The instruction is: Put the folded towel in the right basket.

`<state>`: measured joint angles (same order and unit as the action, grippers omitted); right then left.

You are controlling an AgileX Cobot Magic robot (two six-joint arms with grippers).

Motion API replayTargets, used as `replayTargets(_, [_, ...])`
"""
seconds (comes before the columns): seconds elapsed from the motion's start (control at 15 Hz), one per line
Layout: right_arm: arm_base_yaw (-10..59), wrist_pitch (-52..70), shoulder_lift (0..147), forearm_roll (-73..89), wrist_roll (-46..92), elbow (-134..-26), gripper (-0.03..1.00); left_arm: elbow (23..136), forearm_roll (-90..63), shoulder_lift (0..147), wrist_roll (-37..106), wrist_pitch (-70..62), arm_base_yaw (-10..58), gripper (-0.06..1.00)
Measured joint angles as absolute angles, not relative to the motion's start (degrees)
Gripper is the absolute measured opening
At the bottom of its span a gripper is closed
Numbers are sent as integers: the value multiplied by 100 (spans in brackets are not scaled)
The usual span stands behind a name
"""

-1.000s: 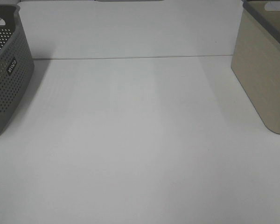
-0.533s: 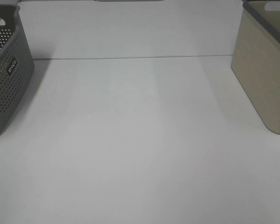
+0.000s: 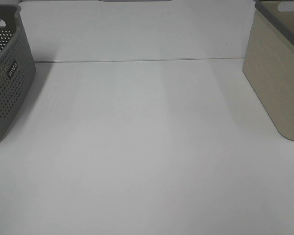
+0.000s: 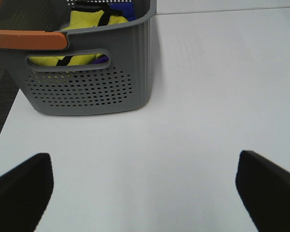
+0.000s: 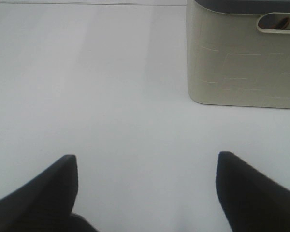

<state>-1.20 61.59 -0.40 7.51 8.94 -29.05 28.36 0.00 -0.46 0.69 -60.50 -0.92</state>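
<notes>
The left gripper (image 4: 144, 191) shows only as two dark fingers (image 4: 20, 188) in the lower corners of its wrist view, spread wide apart with nothing between them but bare white table (image 4: 193, 87); same story for the right gripper (image 5: 147, 188), two black fingertips (image 5: 251, 188) parted at the bottom of its view, empty, hanging over the table.

Outward from the left claw, in the upper left of that wrist frame, sits the grey basket (image 4: 94, 72), perforated wall, slot handle, an orange band along its rim at the left edge; inside there's yellow fabric (image 4: 94, 21) with a bit of blue or purple next to it, bunched up, so its long axis and which way it points can't be read from here; whether that's the folded towel can't be told.

Outward from the right claw, upper right of its frame, stands the beige basket (image 5: 241, 63), dark grey rim, oval handle slot, smooth walls with faint brick-like lines.

The high view shows two baskets total, one at each edge: grey one (image 3: 7, 73) at left, beige one (image 3: 277, 73) at right, well apart with open table between; neither arm appears in it. The grey basket carries a small dark label (image 3: 12, 69) with white letters, too small to read for sure.
</notes>
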Motion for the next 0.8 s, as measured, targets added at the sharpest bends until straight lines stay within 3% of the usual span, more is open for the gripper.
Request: replayTargets(0.8, [-120, 6159, -40, 751, 894, -2905, 74, 2836, 0, -46, 69, -6050, -92, 97])
